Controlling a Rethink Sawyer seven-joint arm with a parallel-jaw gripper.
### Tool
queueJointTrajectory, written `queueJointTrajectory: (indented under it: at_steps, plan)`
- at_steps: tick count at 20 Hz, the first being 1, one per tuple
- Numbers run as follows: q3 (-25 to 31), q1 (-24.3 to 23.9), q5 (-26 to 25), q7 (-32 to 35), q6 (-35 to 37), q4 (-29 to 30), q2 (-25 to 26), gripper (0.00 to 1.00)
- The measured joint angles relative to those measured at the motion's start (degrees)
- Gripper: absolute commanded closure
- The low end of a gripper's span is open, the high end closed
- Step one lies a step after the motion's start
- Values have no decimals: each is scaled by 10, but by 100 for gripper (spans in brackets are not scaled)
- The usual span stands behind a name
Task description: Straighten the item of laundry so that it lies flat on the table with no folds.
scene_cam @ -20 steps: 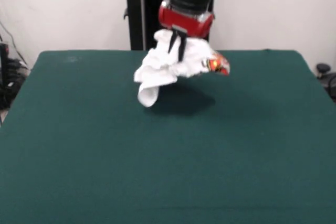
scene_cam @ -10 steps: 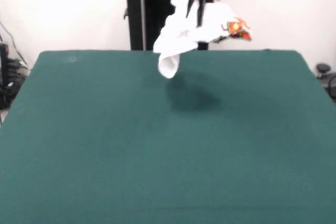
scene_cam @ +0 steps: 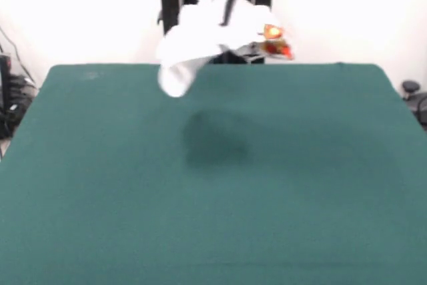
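Grip: thin black fingers [scene_cam: 230,6] of the red and black gripper [scene_cam: 230,11] pinched on the top of the bunched cloth, nothing else between them.
Held item: small white cotton garment with a red, orange and yellow print [scene_cam: 217,35], gathered in a crumpled bundle directly below the fingers, clear of the surface.
Long axis: roughly sideways under the fingers; a rounded white lobe drooping low to the picture's left of the grip, the printed corner jutting out to the picture's right.
Below: large dark green felt-like table [scene_cam: 213,218] well beneath the hanging cloth, a soft shadow lying under and nearer the camera than the bundle.
Arm pose: wrist high at the top edge, pointing down.
Task standing: judged far from done, folds throughout, no part laid flat.
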Motion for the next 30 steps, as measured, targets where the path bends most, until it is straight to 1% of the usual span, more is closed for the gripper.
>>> queueJointTrajectory:
  at_steps: [1, 2, 3, 4, 7, 12, 16, 17, 18, 24, 27, 30]
  plan:
    - [-42, 32, 5, 6, -47, -3, 21, 100]
    - [-67, 54, 12, 10, -71, -4, 35, 100]
    - [-72, 59, 14, 11, -76, -4, 38, 100]
    - [-121, 107, 40, 23, -112, -4, 71, 100]
    - [-176, 170, 88, 47, -138, -4, 124, 100]
    - [-218, 224, 137, 89, -142, -5, 182, 100]
    - [-236, 232, 147, 108, -142, -5, 209, 100]
    - [-253, 238, 154, 112, -142, -5, 230, 100]
    - [-291, 251, 171, 119, -142, -6, 274, 0]
    - [-307, 255, 175, 123, -142, -6, 295, 0]
    - [-303, 238, 173, 123, -142, -8, 283, 0]
    - [-293, 204, 166, 123, -142, -15, 253, 0]
